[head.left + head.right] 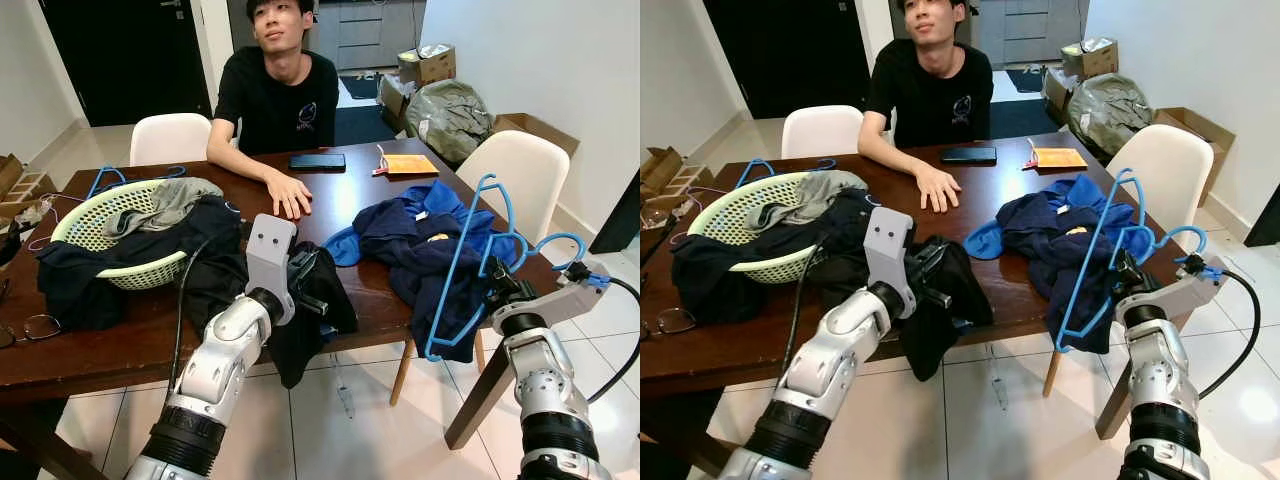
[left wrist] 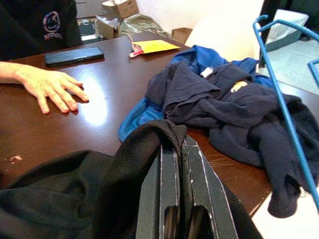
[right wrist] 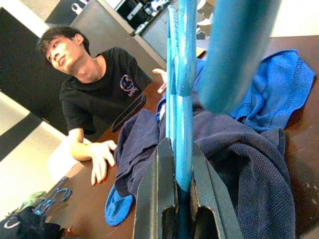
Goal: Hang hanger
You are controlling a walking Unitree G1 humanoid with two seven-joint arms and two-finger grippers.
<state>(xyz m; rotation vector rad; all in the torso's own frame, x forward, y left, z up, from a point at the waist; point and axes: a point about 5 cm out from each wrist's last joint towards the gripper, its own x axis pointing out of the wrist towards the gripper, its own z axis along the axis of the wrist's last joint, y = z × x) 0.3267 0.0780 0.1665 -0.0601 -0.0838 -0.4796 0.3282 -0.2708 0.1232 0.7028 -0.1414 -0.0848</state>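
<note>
The right gripper [image 3: 175, 209] is clamping its fingers [image 3: 154, 199] on the blue hanger [image 1: 462, 262], holding it upright at the tabletop's [image 1: 230, 290] near right edge, in front of the navy garment pile [image 1: 430, 250]. The left gripper [image 2: 180, 219] is pinching a fold of black cloth [image 2: 134, 159] between nearly closed fingers [image 2: 167, 189] at the near edge. Farther back, a person's hand [image 1: 289, 193] is resting flat beside a phone [image 1: 317, 161]
</note>
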